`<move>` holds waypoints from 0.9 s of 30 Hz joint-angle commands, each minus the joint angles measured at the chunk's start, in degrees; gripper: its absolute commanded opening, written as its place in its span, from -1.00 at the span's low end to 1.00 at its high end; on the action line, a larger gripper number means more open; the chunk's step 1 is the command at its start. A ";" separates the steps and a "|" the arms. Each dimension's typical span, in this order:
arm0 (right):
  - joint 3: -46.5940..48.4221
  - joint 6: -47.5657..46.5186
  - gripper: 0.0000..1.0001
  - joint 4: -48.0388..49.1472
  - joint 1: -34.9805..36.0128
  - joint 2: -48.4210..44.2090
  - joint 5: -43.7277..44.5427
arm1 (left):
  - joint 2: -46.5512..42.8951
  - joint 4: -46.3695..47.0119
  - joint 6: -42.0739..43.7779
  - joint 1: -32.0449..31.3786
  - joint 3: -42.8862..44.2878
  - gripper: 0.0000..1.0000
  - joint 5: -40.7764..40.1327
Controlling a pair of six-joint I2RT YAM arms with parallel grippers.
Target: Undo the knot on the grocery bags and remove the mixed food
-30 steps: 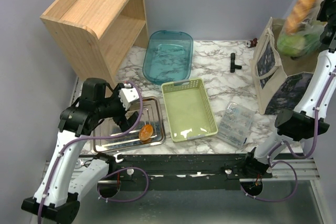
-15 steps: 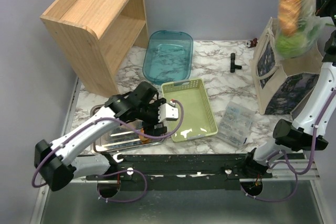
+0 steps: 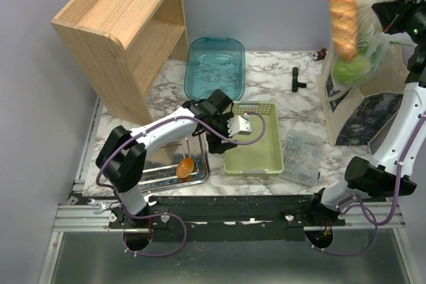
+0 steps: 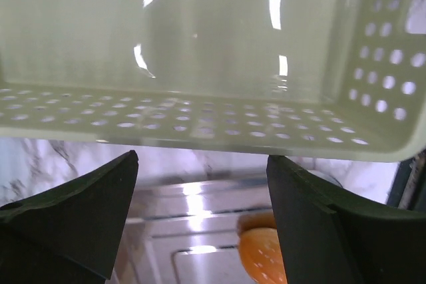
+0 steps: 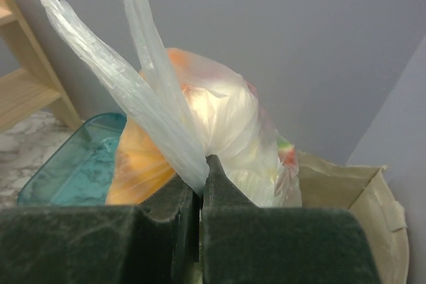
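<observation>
Pinching the grocery bag [image 3: 359, 38] at its gathered neck with the right gripper [image 5: 200, 187], jaws pressed fully together on the thin plastic, handle loops rising free above. Hanging high at the 2 o'clock corner of the top view, above the printed tote bag [image 3: 359, 108], well clear of the table. Visible through the film: a long bread roll [image 3: 341, 11] standing nearly upright, something green [image 3: 351, 68] below it. Long axis of the bag roughly vertical, load below the pinch. Cannot make out the knot itself.

Hovering with the left gripper [image 4: 201, 164] at the left edge of the green basket [image 3: 266, 164], jaws wide apart, nothing between them. From there, bag at about 2 o'clock, well apart and much higher, so far nearer the right arm. Probably calls for bringing bag and free claw together, the left coming in at the neck while the right holds the plastic taut. At 8 o'clock from the basket: metal tray [image 3: 160, 171] with one orange item [image 3: 185, 166].

No brand, label or readable writing anywhere. Only a dark pattern on the tote, too blurred to read.
</observation>
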 commanded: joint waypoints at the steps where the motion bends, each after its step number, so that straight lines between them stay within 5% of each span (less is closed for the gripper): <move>1: -3.84 1.94 -0.99 1.41 -0.40 -3.61 -4.36 | 6.93 6.12 0.61 -1.53 10.14 0.61 1.60; 5: -6.50 0.72 -0.99 -0.15 -0.39 -4.91 -4.91 | 13.30 4.69 -3.32 -2.95 19.09 0.61 2.73; 13: -10.55 0.11 -0.99 -1.30 0.48 -6.50 -7.16 | 13.72 5.52 -10.11 -5.98 23.28 0.70 6.03; 19: -12.17 1.62 -0.99 -0.29 2.64 -7.46 -9.41 | -8.86 9.02 -14.04 3.08 7.58 0.81 14.52; 24: -15.21 4.42 -0.99 1.28 6.00 -8.78 -11.25 | -15.26 -1.17 -1.81 8.64 -1.37 0.74 8.30; 27: -18.63 4.37 -0.99 1.69 11.94 -10.02 -8.92 | -17.93 3.76 3.04 8.83 -10.78 0.72 5.42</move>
